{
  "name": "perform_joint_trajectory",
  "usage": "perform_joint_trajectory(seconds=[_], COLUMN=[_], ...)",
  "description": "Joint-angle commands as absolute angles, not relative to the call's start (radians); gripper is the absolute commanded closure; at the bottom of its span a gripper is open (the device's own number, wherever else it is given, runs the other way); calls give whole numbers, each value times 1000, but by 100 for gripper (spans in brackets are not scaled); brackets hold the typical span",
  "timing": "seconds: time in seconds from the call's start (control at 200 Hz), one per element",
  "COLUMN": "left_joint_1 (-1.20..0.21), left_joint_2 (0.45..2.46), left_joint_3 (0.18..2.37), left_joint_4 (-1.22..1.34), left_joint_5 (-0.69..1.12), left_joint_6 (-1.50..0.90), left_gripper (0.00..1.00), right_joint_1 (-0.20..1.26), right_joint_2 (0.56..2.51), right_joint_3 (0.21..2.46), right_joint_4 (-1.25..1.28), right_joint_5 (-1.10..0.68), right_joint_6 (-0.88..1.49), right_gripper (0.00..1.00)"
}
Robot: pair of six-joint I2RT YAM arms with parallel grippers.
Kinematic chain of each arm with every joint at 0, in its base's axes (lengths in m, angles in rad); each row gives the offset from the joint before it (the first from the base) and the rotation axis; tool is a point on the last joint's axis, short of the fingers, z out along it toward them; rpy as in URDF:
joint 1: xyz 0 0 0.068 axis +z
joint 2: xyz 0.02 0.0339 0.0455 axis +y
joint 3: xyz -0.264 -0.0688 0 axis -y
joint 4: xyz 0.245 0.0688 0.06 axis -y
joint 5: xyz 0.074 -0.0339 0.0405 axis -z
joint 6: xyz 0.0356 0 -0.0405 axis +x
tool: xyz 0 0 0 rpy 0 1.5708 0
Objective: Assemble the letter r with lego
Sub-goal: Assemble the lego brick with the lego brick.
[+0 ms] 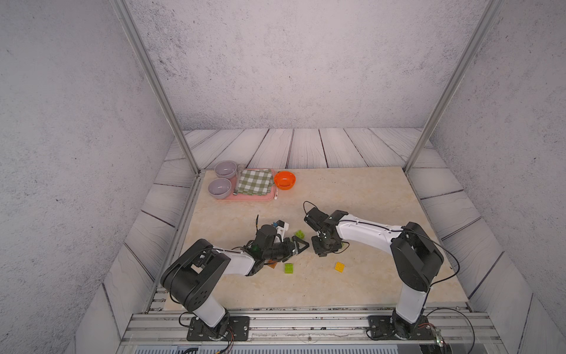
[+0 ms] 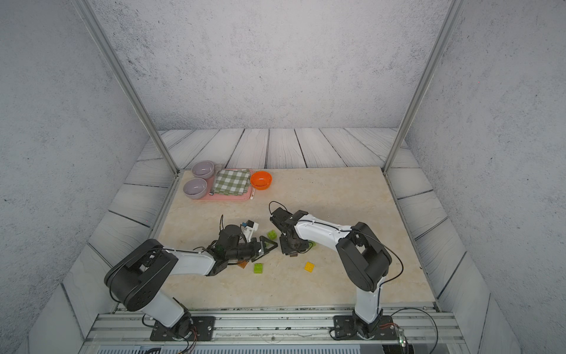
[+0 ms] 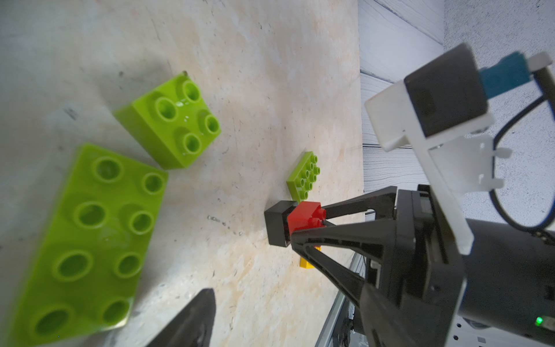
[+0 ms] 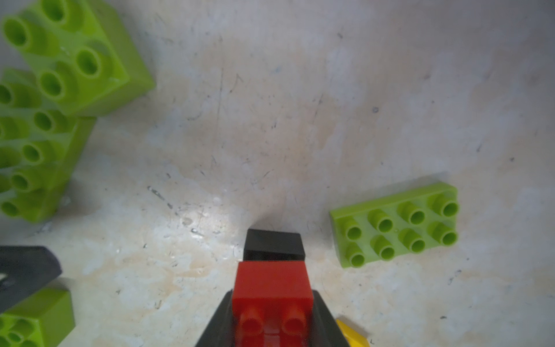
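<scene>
**Tabletop, contents listed left to right**

1. Pink tray: far beyond my left fingers and well apart from them. It carries two grey bowls and a green checked cloth.
2. Orange bowl: just beside the tray's right edge.
3. Brown-orange brick: behind my left fingers, partly under that wrist.
4. My left fingers: standing apart, low over the tabletop, pointing towards my right fingers.
5. Long lime brick: eight studs up, just beside my left fingers. It is hidden in both top views.
6. Square lime brick: four studs up, beyond my left fingertips, one corner almost meeting the long lime brick.
7. Near lime brick: on the near side of my left fingers, apart from them.
8. My right fingers: pointing down and clamped on the red brick, one finger on each side, its studs towards my wrist.
9. Black brick: joined to the red brick's lower end, down at the tabletop. I cannot tell whether it touches.
10. Outer lime brick: eight studs up, to the right of my right fingers, near but apart.
11. Yellow brick: near side and right of my right fingers.
</scene>
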State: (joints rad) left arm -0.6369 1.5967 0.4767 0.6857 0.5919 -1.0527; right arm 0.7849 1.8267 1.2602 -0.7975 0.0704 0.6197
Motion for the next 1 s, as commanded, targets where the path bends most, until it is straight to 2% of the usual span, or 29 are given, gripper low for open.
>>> perform_joint_trajectory(seconds=[0.0,0.215,0.485,0.766,0.871,0.996], left_joint_1=[-634,-634,-635,-633,-627,-624], left_joint_2=[1572,1573,1569,1508,1439,1306], left_joint_3=[481,482,489,495,490,515], left_joint_4=[660,657,632,561,505,281], left_joint_5=[601,602,608,571,546,491], left_joint_6=[-1026,-1020,-1008,-994,-984,-919], left_gripper=[19,20,19,19,19,19], right_joint_1=[779,779,779,779,778,779], right_joint_2=[1863,1894,1944,2002,1992,1896], right_joint_3=[1269,1246,1222,1183,1203,1228], right_joint_4=[-824,-836,-821,-797,-816,-846], right_joint_5=[68,69,10,-50,-40,7], right_joint_6=[681,719,611,616,608,591], right_gripper=[100,100,100,99,100,100])
